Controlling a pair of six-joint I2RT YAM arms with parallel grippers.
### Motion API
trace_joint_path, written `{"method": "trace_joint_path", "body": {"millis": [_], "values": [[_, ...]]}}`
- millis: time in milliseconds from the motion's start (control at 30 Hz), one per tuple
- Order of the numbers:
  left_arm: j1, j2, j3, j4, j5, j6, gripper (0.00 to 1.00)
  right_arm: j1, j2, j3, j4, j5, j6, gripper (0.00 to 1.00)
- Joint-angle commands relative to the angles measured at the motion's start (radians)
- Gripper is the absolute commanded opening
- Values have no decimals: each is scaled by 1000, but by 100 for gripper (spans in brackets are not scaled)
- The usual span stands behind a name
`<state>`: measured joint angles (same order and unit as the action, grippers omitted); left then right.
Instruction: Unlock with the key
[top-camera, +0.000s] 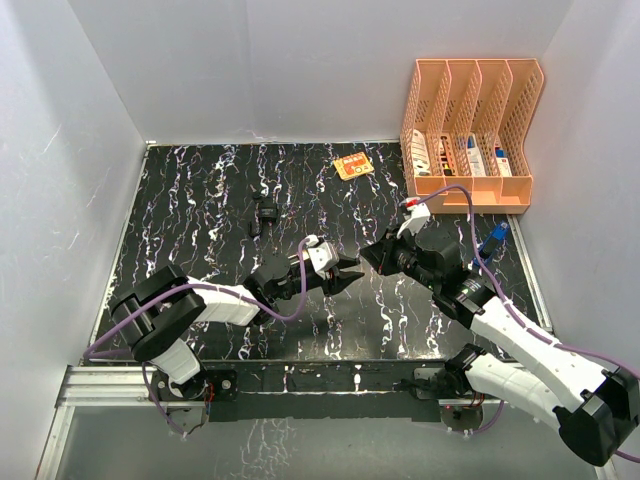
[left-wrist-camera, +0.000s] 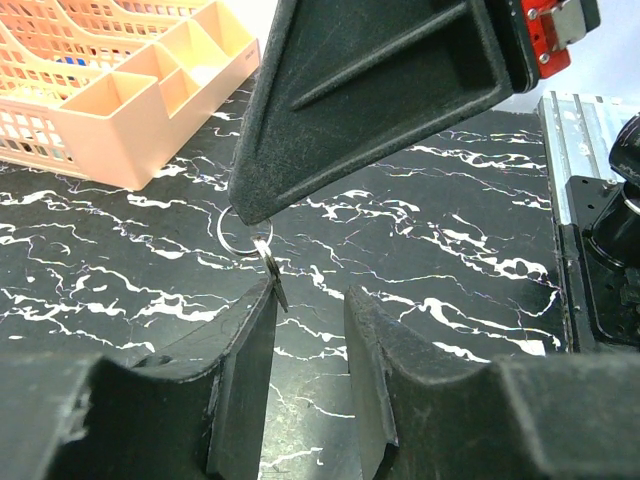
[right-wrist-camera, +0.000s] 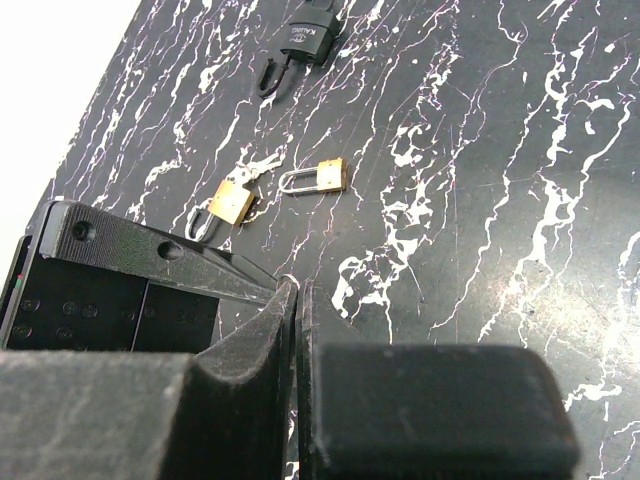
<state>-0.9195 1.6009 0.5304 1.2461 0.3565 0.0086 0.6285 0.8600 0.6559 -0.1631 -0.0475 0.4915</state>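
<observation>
Padlocks (right-wrist-camera: 232, 200) beyond right fingers (right-wrist-camera: 250, 350), key (left-wrist-camera: 272, 275) seemingly dangling, organizer (left-wrist-camera: 110, 120) behind

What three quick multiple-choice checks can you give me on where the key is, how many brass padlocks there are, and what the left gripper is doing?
1. Where is the key?
A. In the orange organizer
B. Hanging from the right gripper
C. Flat on the table

2. How many brass padlocks show in the right wrist view?
A. One
B. Two
C. Four

3. The left gripper is:
A. Open
B. Shut on the key
C. Shut on a padlock

Answers:
1 B, the key's ring is pinched between the right gripper's shut fingers.
2 B, a second one lies beside the first.
3 A, a clear gap shows between its fingers.
</observation>
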Motion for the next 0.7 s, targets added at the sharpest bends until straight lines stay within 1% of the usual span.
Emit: {"method": "trace_joint_path", "body": {"millis": [0, 367, 667], "values": [[-6, -40, 6, 14, 9, 17, 31, 4, -24, -1, 20, 23, -8, 0], [-5, -69, -21, 16, -37, 17, 30, 5, -29, 2, 7, 30, -13, 0], [-5, -78, -18, 4, -40, 22, 22, 4, -29, 0, 8, 30, -13, 0]]}}
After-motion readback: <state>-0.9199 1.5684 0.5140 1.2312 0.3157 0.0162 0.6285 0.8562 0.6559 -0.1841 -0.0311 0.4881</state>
